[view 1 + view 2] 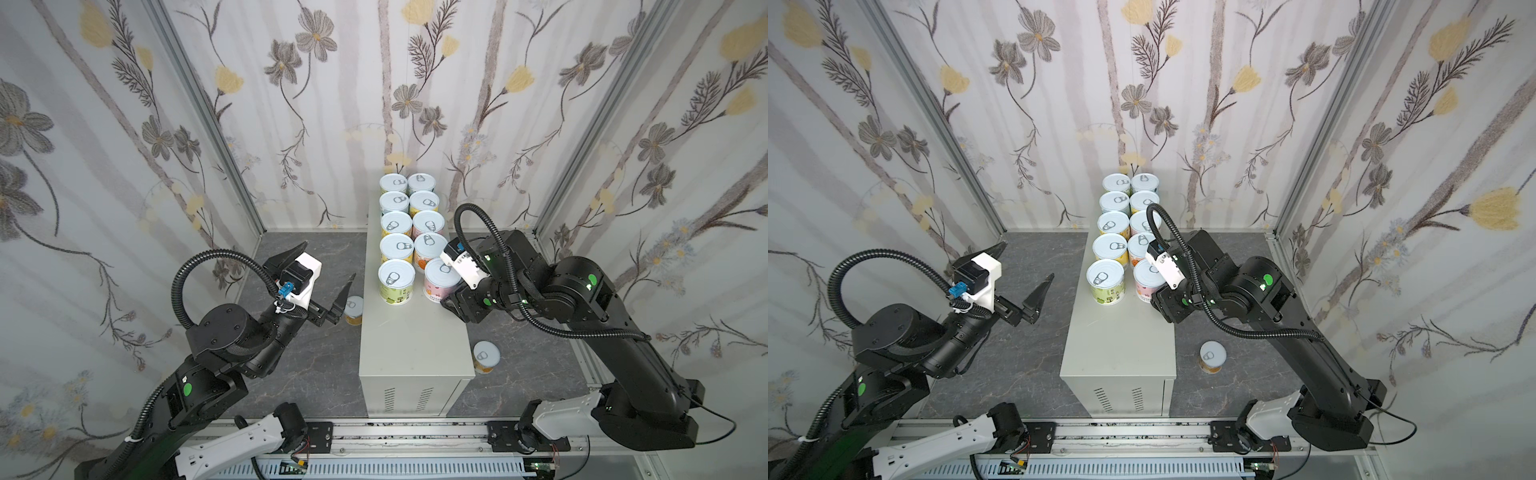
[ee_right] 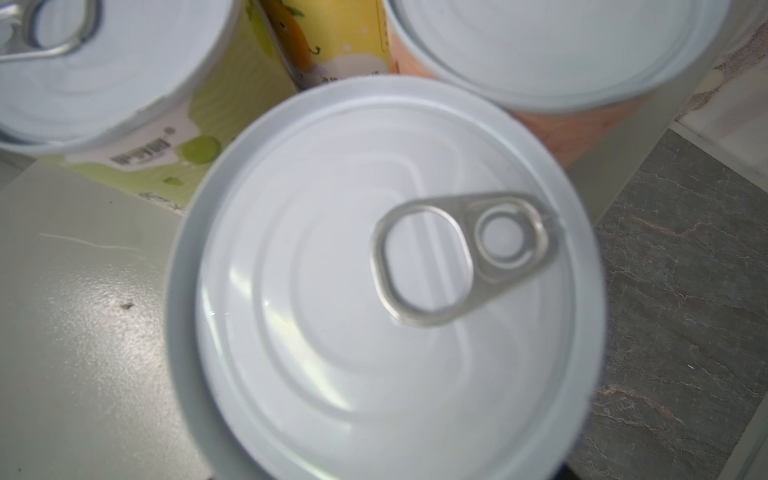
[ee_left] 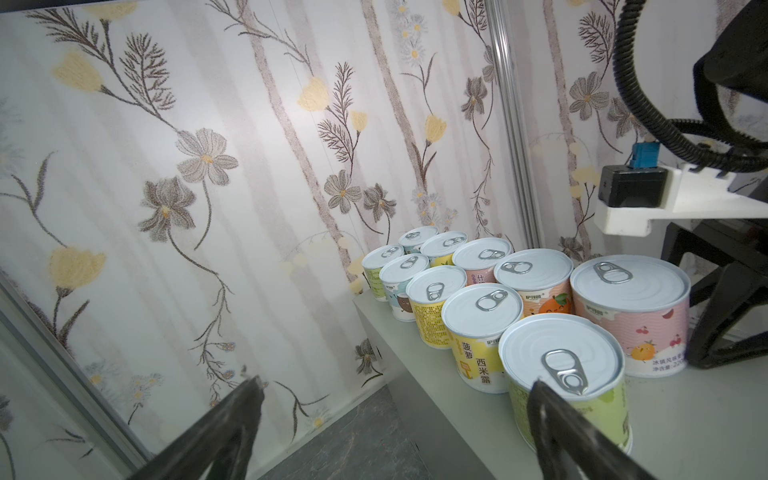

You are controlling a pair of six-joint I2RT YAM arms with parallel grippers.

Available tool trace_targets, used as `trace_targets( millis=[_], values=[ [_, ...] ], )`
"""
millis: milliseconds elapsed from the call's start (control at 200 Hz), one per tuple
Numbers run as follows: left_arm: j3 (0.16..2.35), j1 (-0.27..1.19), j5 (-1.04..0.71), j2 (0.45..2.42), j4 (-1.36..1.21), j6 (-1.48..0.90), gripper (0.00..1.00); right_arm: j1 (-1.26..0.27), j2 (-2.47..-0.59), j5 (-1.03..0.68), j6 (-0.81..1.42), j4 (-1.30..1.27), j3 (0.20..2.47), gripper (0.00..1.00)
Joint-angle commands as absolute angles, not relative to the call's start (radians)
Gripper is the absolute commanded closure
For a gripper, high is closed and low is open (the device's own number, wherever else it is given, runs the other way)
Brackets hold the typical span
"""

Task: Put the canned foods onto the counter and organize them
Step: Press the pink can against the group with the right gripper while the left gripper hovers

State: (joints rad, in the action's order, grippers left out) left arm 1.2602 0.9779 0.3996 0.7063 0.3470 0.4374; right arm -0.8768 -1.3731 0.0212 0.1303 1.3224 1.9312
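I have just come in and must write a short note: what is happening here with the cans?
Two robot arms are filling the counter with cans. Ten stand there in two rows. The right gripper is at the pink can, nearest in its row; whether it grips it is unclear. The left gripper hangs open above the floor. Two cans stand down there: one beside that gripper, one on the right.

In both top views the right gripper (image 1: 448, 296) is mostly hidden under its camera (image 1: 462, 266) and behind the pink can (image 1: 435, 272); how its jaws stand cannot be told. In a top view one jaw of the left gripper (image 1: 329, 261) is right beside a floor can (image 1: 355, 310).
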Motion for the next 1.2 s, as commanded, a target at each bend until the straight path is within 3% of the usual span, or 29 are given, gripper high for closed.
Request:
trace_targets(
  millis=[0, 1199],
  values=[
    [1.253, 0.978, 0.408, 0.698, 0.317, 0.432, 0.00, -0.877, -1.377, -0.005, 0.115, 1.295, 1.939, 0.40],
    [1.208, 0.978, 0.400, 0.652, 0.311, 0.408, 0.00, -0.881, -1.405, -0.012, 0.110, 1.284, 1.946, 0.42]
  ],
)
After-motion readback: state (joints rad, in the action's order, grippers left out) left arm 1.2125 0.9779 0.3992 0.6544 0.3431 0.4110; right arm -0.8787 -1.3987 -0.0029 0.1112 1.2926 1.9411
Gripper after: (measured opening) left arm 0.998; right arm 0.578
